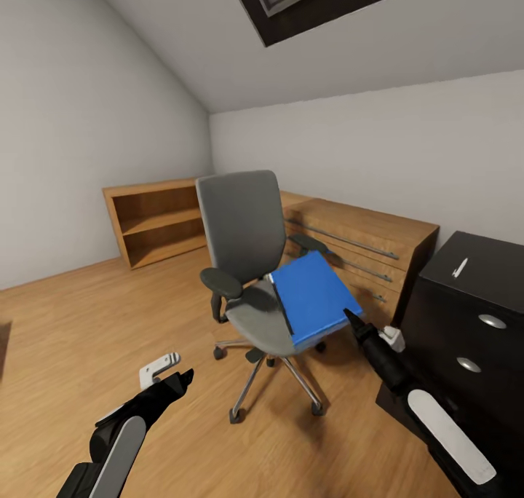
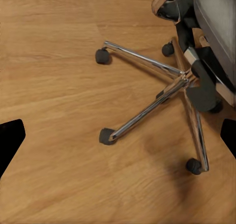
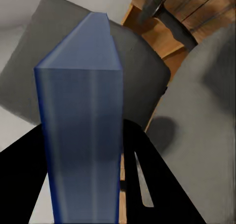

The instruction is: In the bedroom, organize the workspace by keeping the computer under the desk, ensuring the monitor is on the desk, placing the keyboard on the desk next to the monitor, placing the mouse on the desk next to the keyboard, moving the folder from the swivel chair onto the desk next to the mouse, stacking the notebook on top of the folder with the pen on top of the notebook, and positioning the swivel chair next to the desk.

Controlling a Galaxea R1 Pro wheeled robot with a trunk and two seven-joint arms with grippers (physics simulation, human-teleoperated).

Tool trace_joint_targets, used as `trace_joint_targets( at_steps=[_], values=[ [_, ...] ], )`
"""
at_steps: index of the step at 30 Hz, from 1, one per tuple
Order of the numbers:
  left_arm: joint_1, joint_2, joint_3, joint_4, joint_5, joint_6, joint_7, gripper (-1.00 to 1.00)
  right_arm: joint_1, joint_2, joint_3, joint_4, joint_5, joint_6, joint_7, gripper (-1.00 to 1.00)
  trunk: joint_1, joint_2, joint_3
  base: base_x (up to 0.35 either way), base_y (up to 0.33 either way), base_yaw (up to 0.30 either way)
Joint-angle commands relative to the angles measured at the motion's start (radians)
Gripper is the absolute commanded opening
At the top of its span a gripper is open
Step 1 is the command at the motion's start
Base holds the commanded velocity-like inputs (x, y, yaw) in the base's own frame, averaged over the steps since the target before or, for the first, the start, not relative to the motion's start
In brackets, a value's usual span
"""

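On the swivel chair [image 1: 247,265] seat, the right hand [image 1: 354,317] grips the folder [image 1: 313,294].

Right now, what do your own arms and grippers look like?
Both arms are black with long white rounded panels on the forearms. The left gripper has two black fingers. The right gripper tapers to black fingers, with a small white block beside the wrist.

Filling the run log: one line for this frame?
phase: folder pickup | right gripper: shut on blue folder over swivel chair seat | left gripper: open, low over floor | pen: on black drawer unit
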Motion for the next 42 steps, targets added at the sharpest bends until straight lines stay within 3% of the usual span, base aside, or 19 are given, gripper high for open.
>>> trace_joint_targets(
  at_steps=[1, 3, 4, 8, 14, 17, 27, 28, 34, 35, 42],
  values=[
    [-0.001, 0.001, -0.002, -0.001, 0.01, 0.001, 0.01, 1.0, 0.065, 0.001, 0.005, -0.09, -0.01, -0.135, -0.072, -1.0, -0.004, 0.007, 0.002, 0.0, 0.0, 0.0],
    [-0.001, 0.0, -0.003, -0.001, 0.008, -0.003, 0.013, 1.0, 0.101, 0.003, 0.01, -0.135, -0.009, -0.252, -0.108, -1.0, -0.012, 0.021, 0.008, 0.0, 0.0, 0.0],
    [-0.001, -0.003, -0.013, -0.001, 0.005, -0.007, 0.021, 1.0, 0.12, 0.003, 0.02, -0.157, -0.01, -0.349, -0.129, -1.0, -0.016, 0.028, 0.012, 0.0, 0.0, 0.0],
    [-0.001, -0.008, -0.088, -0.001, 0.003, -0.011, 0.108, 1.0, 0.138, 0.009, 0.074, -0.179, -0.013, -0.457, -0.143, -1.0, -0.031, 0.056, 0.024, 0.0, 0.0, 0.0],
    [0.0, -0.008, -0.124, -0.001, 0.002, -0.013, 0.165, 1.0, 0.141, 0.044, 0.098, -0.185, -0.012, -0.506, -0.133, -1.0, -0.054, 0.098, 0.043, 0.0, 0.0, 0.0],
    [-0.001, -0.008, -0.158, -0.001, 0.002, -0.013, 0.172, 1.0, 0.141, 0.047, 0.101, -0.186, -0.011, -0.516, -0.125, -1.0, -0.065, 0.119, 0.052, 0.0, 0.0, 0.0],
    [-0.001, -0.008, -0.189, -0.001, 0.002, -0.012, 0.174, 1.0, 0.142, 0.049, 0.102, -0.184, -0.012, -0.534, -0.122, -1.0, -0.104, 0.189, 0.084, 0.0, 0.0, 0.0],
    [-0.001, -0.009, -0.21, -0.001, 0.002, -0.012, 0.174, 1.0, 0.142, 0.049, 0.102, -0.181, -0.013, -0.537, -0.122, -1.0, -0.108, 0.196, 0.087, 0.0, 0.0, 0.0],
    [-0.001, -0.009, -0.256, 0.0, 0.002, -0.011, 0.173, 1.0, 0.143, 0.053, 0.104, -0.18, -0.018, -0.54, -0.127, -1.0, -0.131, 0.238, 0.106, 0.0, 0.0, 0.0],
    [-0.001, -0.007, -0.287, 0.001, 0.0, -0.011, 0.173, 1.0, 0.143, 0.054, 0.104, -0.18, -0.018, -0.54, -0.128, -1.0, -0.134, 0.245, 0.109, 0.0, 0.0, 0.0],
    [-0.001, -0.005, -0.3, 0.001, -0.001, -0.011, 0.173, 1.0, 0.143, 0.054, 0.102, -0.18, -0.017, -0.538, -0.13, -1.0, -0.161, 0.294, 0.129, 0.0, 0.0, -0.05]
  ],
)
